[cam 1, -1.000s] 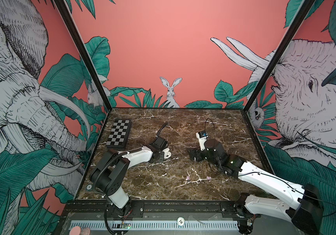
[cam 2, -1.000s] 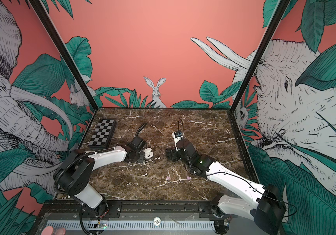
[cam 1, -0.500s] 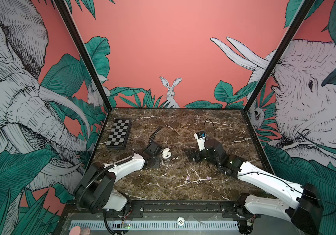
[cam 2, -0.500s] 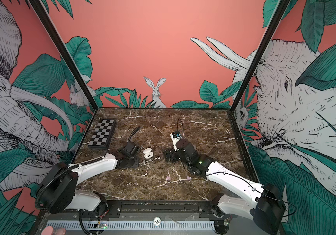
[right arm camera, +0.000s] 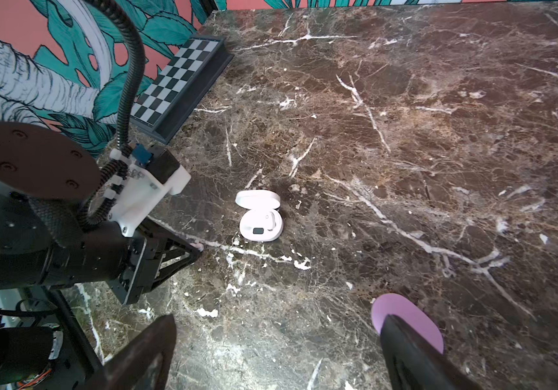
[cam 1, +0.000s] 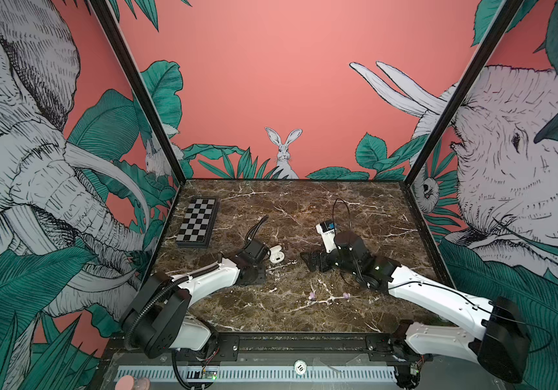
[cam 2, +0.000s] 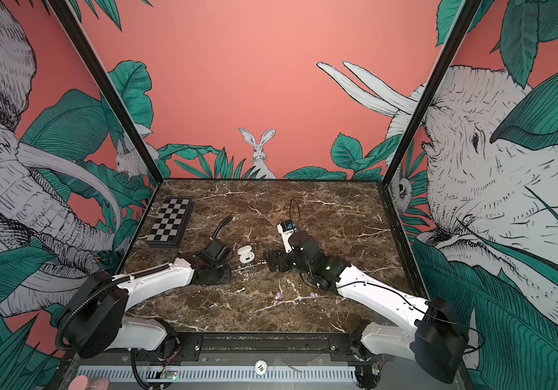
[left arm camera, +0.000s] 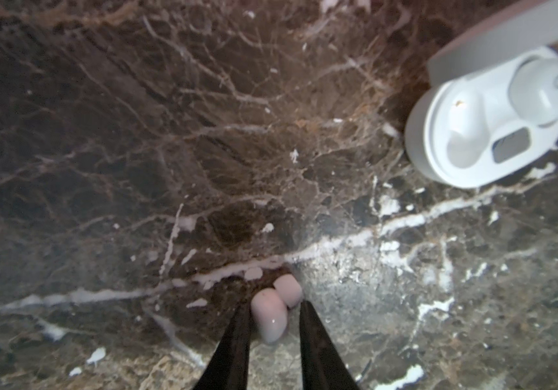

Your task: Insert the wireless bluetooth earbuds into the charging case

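I logged the left hand [left arm camera: 274, 305] clenched on a white earbud [left arm camera: 269, 319] low over the table [left arm camera: 136, 135], apart from the open white charging case [left arm camera: 490, 118]. One bud was possibly seated inside. The right hand [right arm camera: 277, 341] was released, with the lilac case [right arm camera: 402, 314] beside one finger.

2 high front overviews, 2 low wrist views, same tabletop [cam 1: 287, 202]

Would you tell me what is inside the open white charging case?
One white earbud sits in one well of the case; the other well looks empty, a dark panel beside it. The seated earbud hides its well's floor. The left gripper pinches another earbud outside.
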### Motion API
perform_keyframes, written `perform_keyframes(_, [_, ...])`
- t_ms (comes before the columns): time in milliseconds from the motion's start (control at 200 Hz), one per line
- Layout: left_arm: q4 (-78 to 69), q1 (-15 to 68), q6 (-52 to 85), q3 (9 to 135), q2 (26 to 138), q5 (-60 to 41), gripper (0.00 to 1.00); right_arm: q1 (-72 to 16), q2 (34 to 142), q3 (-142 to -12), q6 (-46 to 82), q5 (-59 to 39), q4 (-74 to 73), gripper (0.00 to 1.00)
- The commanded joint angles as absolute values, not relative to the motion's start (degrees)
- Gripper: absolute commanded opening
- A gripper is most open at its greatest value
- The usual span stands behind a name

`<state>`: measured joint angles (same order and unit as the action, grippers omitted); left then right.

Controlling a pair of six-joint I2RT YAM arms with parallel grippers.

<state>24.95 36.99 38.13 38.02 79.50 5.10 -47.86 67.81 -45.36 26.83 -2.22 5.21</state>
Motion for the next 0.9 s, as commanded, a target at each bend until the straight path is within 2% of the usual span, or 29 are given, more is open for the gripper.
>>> perform_keyframes(0, [24.49, 37.18, 38.79, 39.37, 79.24, 5.09, 0.32, -47.98, 68.04, -44.65, 27.61, -3.39, 2.8, 0.93])
perform_keyframes(105, [23.61, 37.2, 38.74, 39.65, 78.97, 4.38, 0.36, -48.12, 68.37, -44.23, 28.06, -3.95, 2.08, 0.93])
perform_keyframes(415, [22.15, 37.18, 41.76, 41.45, 77.14, 0.94, 0.38, -48.6, 68.64, -44.56, 28.02, -4.58, 1.84, 0.93])
perform_keyframes(555, [25.45, 36.43, 37.03, 45.48, 73.63, 5.48, 0.47, -48.78, 69.87, -45.03, 26.49, -7.86, 1.52, 0.94])
perform_keyframes(675, [29.45, 34.4, 32.19, 49.29, 69.89, 9.19, 0.56, -49.01, 72.29, -46.41, 23.77, -13.01, 1.63, 0.93])
perform_keyframes(895, [34.67, 26.49, 22.81, 54.31, 59.56, 15.77, 0.91, -53.19, 83.32, -53.45, 16.23, -22.9, 3.41, 0.93])
